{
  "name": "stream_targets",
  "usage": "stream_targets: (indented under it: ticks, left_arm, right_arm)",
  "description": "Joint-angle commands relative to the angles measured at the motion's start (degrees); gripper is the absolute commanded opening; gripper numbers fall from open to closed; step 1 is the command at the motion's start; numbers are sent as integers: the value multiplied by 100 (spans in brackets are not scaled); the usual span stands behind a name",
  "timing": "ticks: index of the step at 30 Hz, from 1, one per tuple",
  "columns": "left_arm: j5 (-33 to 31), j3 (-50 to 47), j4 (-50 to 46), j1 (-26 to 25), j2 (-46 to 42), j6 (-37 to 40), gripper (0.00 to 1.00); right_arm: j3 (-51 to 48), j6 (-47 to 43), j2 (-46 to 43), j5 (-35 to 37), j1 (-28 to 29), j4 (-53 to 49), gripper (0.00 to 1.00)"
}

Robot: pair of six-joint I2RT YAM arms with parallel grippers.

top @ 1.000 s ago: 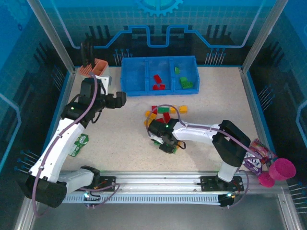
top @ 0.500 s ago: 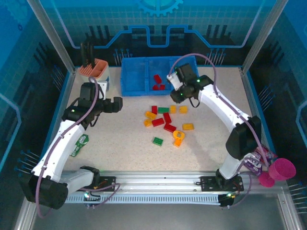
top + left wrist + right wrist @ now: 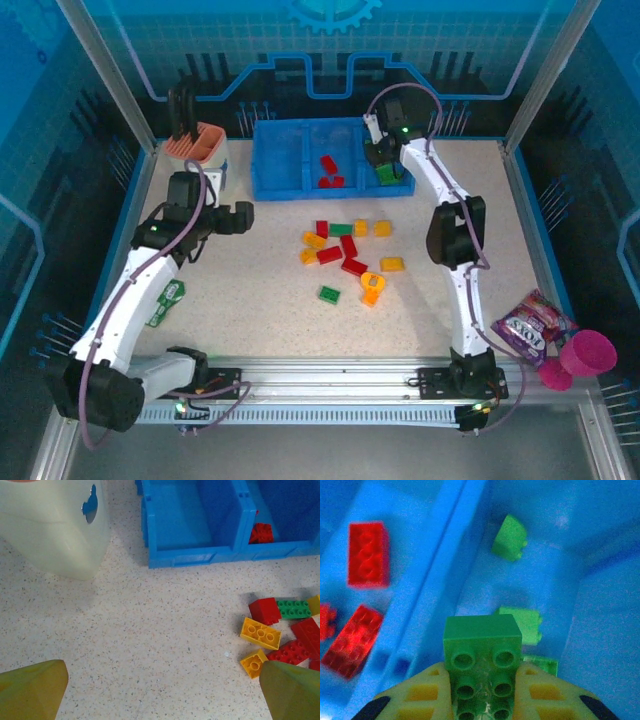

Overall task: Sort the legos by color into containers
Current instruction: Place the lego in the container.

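Legos [image 3: 347,246] in red, green and yellow lie loose at mid-table, on the near side of the blue tray [image 3: 300,189], which stands along the far edge. Above the tray's right compartment, close to the divider, the right gripper [image 3: 482,682] clamps a green brick [image 3: 481,637] between its yellow fingers [image 3: 427,692]. The brick's long axis runs in line with the fingers. Its free end juts past the tips toward the tray floor, and its studded face is turned to the wrist camera. Below it, three green pieces [image 3: 510,536] lie in that compartment at differing angles. Across the divider, red bricks [image 3: 366,554] rest in the middle compartment, one with its long axis roughly parallel to the divider. The left gripper [image 3: 245,214] hovers over bare table at left, near the cream utensil holder [image 3: 55,525], its jaws spread wide with nothing between them. In its wrist view a yellow brick [image 3: 260,633] at the pile's left edge lies flat, studs down, its long axis running left to right with a slight tilt.
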Motion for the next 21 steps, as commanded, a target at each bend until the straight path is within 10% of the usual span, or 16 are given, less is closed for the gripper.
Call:
stream_targets:
  ticks: [1, 21]
  left_arm:
    - [97, 1, 146, 74, 80, 63, 99]
    - [369, -25, 66, 84, -12, -101, 99]
  right_arm:
    - [833, 132, 618, 79, -47, -357, 22]
    - [-562, -162, -621, -88, -71, -59, 41]
